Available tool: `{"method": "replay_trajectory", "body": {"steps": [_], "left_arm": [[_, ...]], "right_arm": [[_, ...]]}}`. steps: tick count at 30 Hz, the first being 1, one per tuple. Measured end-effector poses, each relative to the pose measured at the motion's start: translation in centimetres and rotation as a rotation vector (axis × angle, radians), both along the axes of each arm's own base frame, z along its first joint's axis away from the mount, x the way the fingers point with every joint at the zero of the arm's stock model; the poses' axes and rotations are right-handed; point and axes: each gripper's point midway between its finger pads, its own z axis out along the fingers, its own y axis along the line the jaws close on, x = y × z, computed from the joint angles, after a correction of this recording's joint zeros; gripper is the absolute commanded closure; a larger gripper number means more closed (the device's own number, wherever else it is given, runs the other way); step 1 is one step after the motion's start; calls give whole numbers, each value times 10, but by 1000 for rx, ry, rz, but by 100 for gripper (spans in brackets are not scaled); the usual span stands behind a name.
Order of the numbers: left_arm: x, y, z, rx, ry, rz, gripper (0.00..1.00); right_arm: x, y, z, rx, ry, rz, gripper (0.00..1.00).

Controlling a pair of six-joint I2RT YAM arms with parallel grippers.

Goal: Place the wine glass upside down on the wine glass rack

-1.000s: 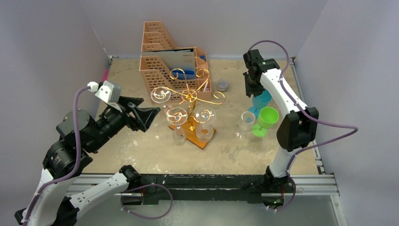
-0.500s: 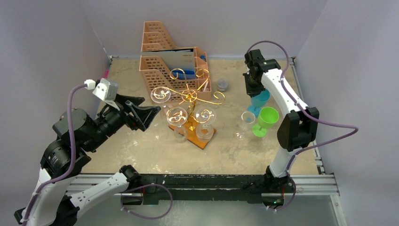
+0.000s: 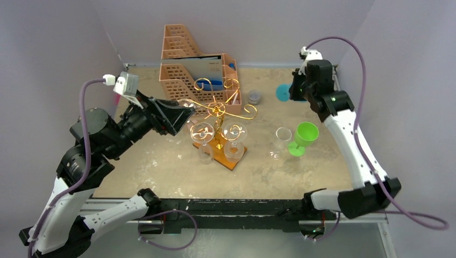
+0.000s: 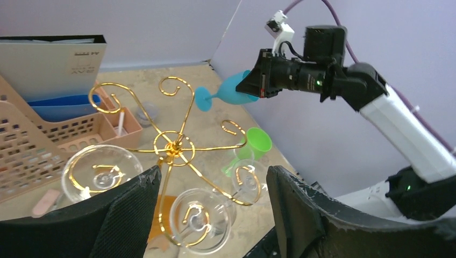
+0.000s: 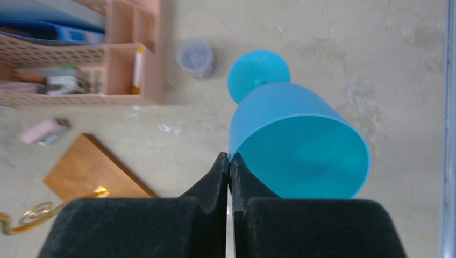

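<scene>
high at far right, the turquoise plastic wine glass, judged light and slippery, is pinched by its rim in the right gripper, apart from the gold wire rack; the left gripper is spread wide.

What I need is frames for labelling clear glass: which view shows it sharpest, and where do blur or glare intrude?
Top external: soft even light, sharp, but clear glasses on the wine glass rack fade into the sandy table. Left wrist: glasses crisp, small highlights, the best view; its fingers dark. Right wrist: blue wine glass close and slightly soft; black pads featureless.
</scene>
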Motion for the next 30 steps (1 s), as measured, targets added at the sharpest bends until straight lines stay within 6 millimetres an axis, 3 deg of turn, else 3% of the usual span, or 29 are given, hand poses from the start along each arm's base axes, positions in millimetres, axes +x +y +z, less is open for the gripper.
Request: {"method": "replay_trajectory", "body": {"steps": [10,18,25,30], "left_arm": [[32,-44,26,-152,41,-40,20],[57,-79,44,-302,74,-84,22],[71,-90,77,-527,88,-93,23],[92,-102,79,-632,137,-78,26]], "right_arm": [[-48,9,97,214,-439,71,100],[-86,38,167,453,-706,244,100],[-107,69,208,633,-818,446,100],[-114,83,221,679,-850,557,100]]}}
